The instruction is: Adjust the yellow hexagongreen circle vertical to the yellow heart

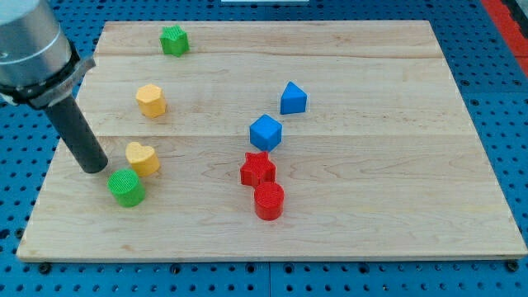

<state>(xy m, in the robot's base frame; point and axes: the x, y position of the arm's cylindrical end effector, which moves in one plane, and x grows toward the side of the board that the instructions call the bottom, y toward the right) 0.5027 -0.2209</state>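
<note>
The yellow hexagon [151, 100] sits at the board's upper left. The yellow heart [143, 157] lies below it, at the left middle. The green circle [126, 187] lies just below and left of the heart, nearly touching it. My tip [95, 167] is on the board left of the heart and up-left of the green circle, a short gap from both.
A green star [174, 40] sits near the top edge. A blue triangular block [293, 98] and a blue cube [266, 132] lie centre right. A red star [257, 169] touches a red circle [269, 201] below it. The wooden board [371, 214] rests on a blue pegboard.
</note>
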